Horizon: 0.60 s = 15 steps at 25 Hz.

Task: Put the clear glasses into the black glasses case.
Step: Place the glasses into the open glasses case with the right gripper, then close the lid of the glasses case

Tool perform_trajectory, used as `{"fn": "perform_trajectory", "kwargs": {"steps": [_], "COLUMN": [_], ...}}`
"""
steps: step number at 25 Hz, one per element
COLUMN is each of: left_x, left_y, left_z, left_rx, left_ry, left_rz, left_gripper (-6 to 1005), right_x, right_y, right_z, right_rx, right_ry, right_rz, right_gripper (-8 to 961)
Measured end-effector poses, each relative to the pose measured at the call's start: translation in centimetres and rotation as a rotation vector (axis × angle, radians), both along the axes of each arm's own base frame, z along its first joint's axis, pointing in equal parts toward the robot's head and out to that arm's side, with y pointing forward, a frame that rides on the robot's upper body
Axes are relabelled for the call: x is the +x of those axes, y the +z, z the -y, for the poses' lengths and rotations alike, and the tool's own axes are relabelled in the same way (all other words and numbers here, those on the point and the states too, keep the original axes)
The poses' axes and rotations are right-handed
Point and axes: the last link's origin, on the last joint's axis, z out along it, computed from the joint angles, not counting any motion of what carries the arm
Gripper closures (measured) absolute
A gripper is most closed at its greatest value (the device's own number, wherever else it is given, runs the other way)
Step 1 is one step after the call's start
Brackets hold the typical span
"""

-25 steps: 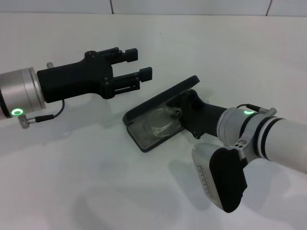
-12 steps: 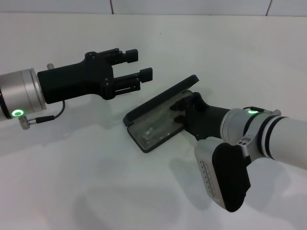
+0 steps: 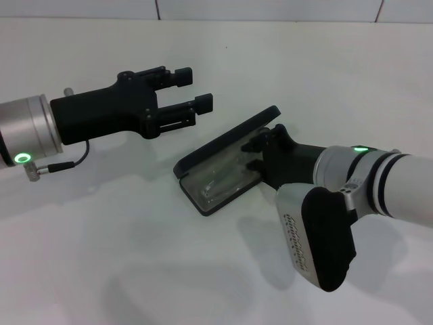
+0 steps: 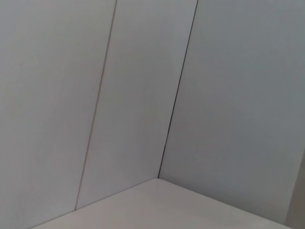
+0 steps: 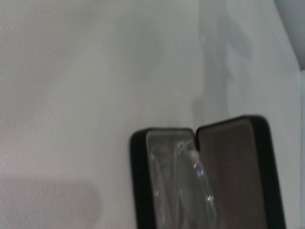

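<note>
The black glasses case lies open on the white table, lid tilted up at the far side. The clear glasses rest inside its lower half. My right gripper is at the case's right end, open, its fingertips just over the rim with nothing between them. The right wrist view shows the open case with the clear glasses lying in it. My left gripper hovers open above the table, left of and behind the case, holding nothing.
White table all around the case, with a white tiled wall along the back. The left wrist view shows only wall panels and a table corner.
My right gripper has barely moved and is still at the case's right end, with the clear glasses lying inside. The left arm has barely moved.
</note>
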Motion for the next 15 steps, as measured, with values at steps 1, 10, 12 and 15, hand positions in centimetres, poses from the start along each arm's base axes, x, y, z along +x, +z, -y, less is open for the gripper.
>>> {"fn": "perform_trajectory", "kwargs": {"steps": [1, 10, 12, 15], "left_x": [-0.06, -0.22, -0.26, -0.33], "left_y": [0.03, 0.22, 0.25, 0.28], "left_z": [0.02, 0.00, 0.01, 0.04], "left_rx": [0.001, 0.003, 0.003, 0.004], "left_ry": [0.001, 0.002, 0.003, 0.005], "left_rz": [-0.001, -0.006, -0.006, -0.008], "left_gripper": [316, 316, 317, 317], "right_x": [-0.17, -0.96, -0.91, -0.81], "right_y": [0.00, -0.24, -0.30, -0.32], "right_z": [0.09, 0.87, 0.99, 1.05], "right_rx": [-0.006, -0.052, -0.061, -0.067], "right_ry": [-0.003, -0.033, -0.043, -0.052], "right_rz": [-0.007, -0.049, -0.053, -0.053], "right_gripper": [697, 690, 692, 696]}}
